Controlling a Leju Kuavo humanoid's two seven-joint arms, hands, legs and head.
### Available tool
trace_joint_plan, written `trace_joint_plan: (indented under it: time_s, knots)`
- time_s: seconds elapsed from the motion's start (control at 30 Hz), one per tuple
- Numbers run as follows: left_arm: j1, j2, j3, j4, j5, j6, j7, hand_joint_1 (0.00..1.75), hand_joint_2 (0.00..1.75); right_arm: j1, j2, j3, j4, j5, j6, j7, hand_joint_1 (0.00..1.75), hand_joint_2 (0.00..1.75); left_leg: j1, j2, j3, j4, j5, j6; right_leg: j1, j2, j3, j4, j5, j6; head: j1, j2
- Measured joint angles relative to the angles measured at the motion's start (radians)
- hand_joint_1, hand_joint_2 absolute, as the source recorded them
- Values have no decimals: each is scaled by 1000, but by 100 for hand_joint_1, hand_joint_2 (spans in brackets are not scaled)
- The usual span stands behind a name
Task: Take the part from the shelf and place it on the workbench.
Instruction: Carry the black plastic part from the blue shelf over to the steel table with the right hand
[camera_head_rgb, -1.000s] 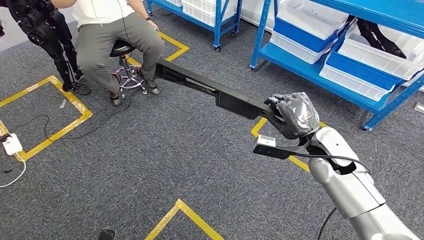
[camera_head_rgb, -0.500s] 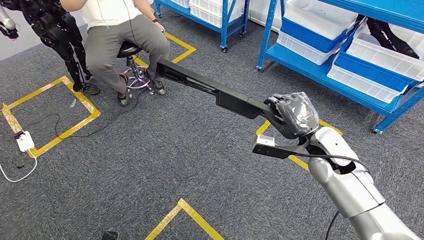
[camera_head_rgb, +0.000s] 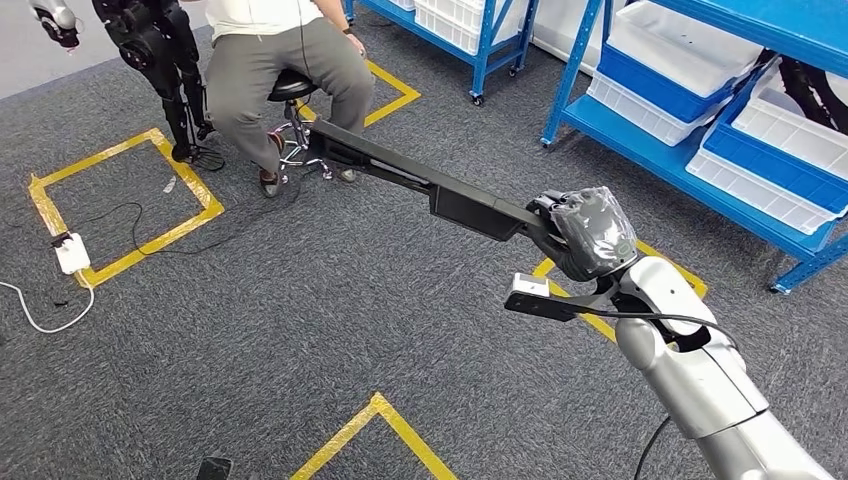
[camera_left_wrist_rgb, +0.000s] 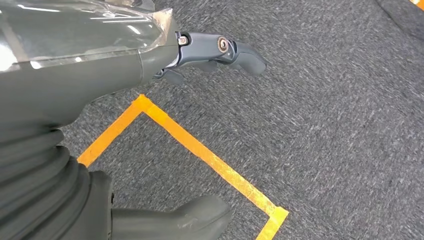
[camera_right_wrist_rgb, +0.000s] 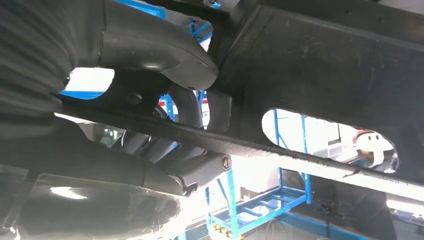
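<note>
Above the carpet, one right hand (camera_head_rgb: 590, 232) grips one long black part (camera_head_rgb: 420, 180).

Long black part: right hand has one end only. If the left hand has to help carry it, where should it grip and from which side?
The right hand grips the long black part at its near end, so the rest juts out unsupported. Probably best: grip the thicker boxy section mid-length, coming from below on the robot's left, palm up, to support it. The left hand holds nothing.
</note>
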Motion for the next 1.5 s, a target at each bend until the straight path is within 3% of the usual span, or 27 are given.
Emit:
trace_joint_plan:
  time_s: [0.03,0.07,0.13,0.2,0.23,0.27,0.37,0.47,0.5,0.53,0.57,0.63,0.7,0.73,0.87,0.93,1.0,1.03,1.07,1.1,1.17,1.23,1.3,1.37,1.43,1.5]
  knots:
    - [0,-1,0,0,0,0,0,0,175,4,-1,0,0,1,0,0,175,175,-1,-7,0,0,0,0,1,3,-13,26,-3,3,0,0]
    - [0,-1,0,0,0,0,0,0,175,8,-2,0,0,3,0,0,175,175,-2,-13,0,1,0,0,1,5,-8,11,10,8,0,0]
    - [0,-2,-1,0,0,0,1,0,175,10,-3,-1,-2,6,0,0,175,175,-2,-25,0,1,1,-1,1,13,54,-117,65,17,0,0]
    - [0,-2,-1,0,-1,0,1,0,175,9,-3,-4,-6,9,0,0,175,175,-6,-35,-2,4,2,-7,6,24,114,-240,107,14,0,0]
    - [1,-2,-1,0,-1,0,1,0,175,9,-3,-5,-8,10,1,0,175,175,-7,-39,-4,5,2,-11,8,28,125,-264,115,10,0,0]
    - [1,-2,-1,0,-1,0,1,0,175,9,-3,-5,-8,11,2,0,175,175,-8,-42,-6,6,3,-16,11,26,127,-269,117,6,-1,0]
    - [2,0,-2,0,-2,0,1,0,175,9,-1,-5,-11,15,6,0,175,175,-6,-33,-18,29,-15,-30,-3,14,132,-275,124,-10,-5,0]
    - [1,0,-3,0,-3,0,1,0,175,9,1,-6,-14,17,8,0,175,175,1,1,-93,187,-101,-47,-6,2,136,-278,125,-26,-12,0]
    - [1,0,-3,0,-3,0,1,0,175,10,1,-6,-14,17,9,0,175,175,4,6,-121,244,-121,-52,-6,-2,136,-278,124,-26,-12,0]
    - [1,0,-4,0,-3,0,1,0,175,12,1,-6,-14,18,9,0,175,175,7,10,-137,274,-125,-57,-5,-6,136,-277,124,-26,-12,0]
    - [2,1,-5,0,-3,0,1,0,175,13,2,-6,-14,18,10,0,175,175,11,13,-136,269,-112,-60,-6,-10,136,-277,124,-25,-12,0]
    - [1,2,-7,0,-3,0,1,0,175,14,3,-6,-14,18,10,0,175,175,18,27,-78,156,-51,-64,-6,-16,137,-274,121,-22,-12,0]
    - [-1,3,-8,0,-3,0,1,0,175,12,4,-7,-15,19,10,0,175,175,17,39,-22,48,-15,-59,0,-22,135,-269,116,-12,-11,0]
    - [-2,2,-8,0,-3,0,2,0,175,11,5,-8,-16,20,10,0,175,175,15,40,-11,26,-11,-53,4,-24,134,-268,114,-8,-10,0]
    - [-4,2,-9,0,-3,0,2,0,175,9,6,-11,-19,22,11,0,175,175,6,21,-9,12,-4,-19,7,-28,127,-256,102,14,-7,0]
    - [-6,2,-9,0,-3,0,1,0,175,10,5,-13,-20,23,11,-1,175,175,7,14,-6,6,1,-4,2,-13,83,-165,56,9,-5,0]
    - [-6,3,-9,0,-3,0,2,0,175,14,4,-14,-20,23,11,-1,175,175,5,3,-7,5,2,1,2,-1,16,-25,4,4,-4,0]
    - [-6,3,-9,0,-4,0,4,0,175,16,3,-14,-20,23,11,-1,175,175,5,-4,-8,6,2,2,2,3,-6,17,-8,6,-4,0]
    - [-6,2,-10,0,-5,-1,6,0,175,19,3,-14,-20,23,12,-1,175,175,4,-10,-8,6,2,2,2,5,-10,24,-4,11,-4,0]
    - [-6,2,-11,0,-6,-2,9,0,175,20,2,-14,-19,23,12,-1,175,175,3,-16,-8,6,3,1,2,6,8,-13,15,17,-4,0]
    - [-6,2,-14,0,-9,-6,17,0,175,19,2,-17,-20,23,13,-1,175,175,1,-28,-8,7,4,-2,1,14,78,-156,69,26,-4,0]
    - [-5,2,-19,1,-14,-17,30,0,175,18,3,-20,-20,23,13,-2,175,175,-3,-38,-10,9,5,-9,4,22,126,-254,104,20,-4,0]
    - [-2,3,-24,3,-18,-35,55,0,175,17,4,-21,-20,25,15,-2,175,175,-5,-43,-13,8,7,-19,8,20,132,-268,111,10,-5,0]
    - [0,5,-26,7,-19,-56,95,0,175,15,9,-21,-20,26,16,-2,175,175,-2,-35,-20,20,-2,-27,-2,13,135,-271,117,-3,-6,0]
    - [1,7,-29,13,-19,-82,156,0,175,10,15,-20,-20,27,19,-2,175,175,1,-11,-55,95,-49,-37,-9,4,139,-276,120,-19,-8,0]
    - [2,9,-35,22,-19,-118,241,0,175,5,23,-18,-18,29,22,-2,175,175,4,6,-119,225,-109,-46,-6,-3,139,-275,119,-26,-10,0]
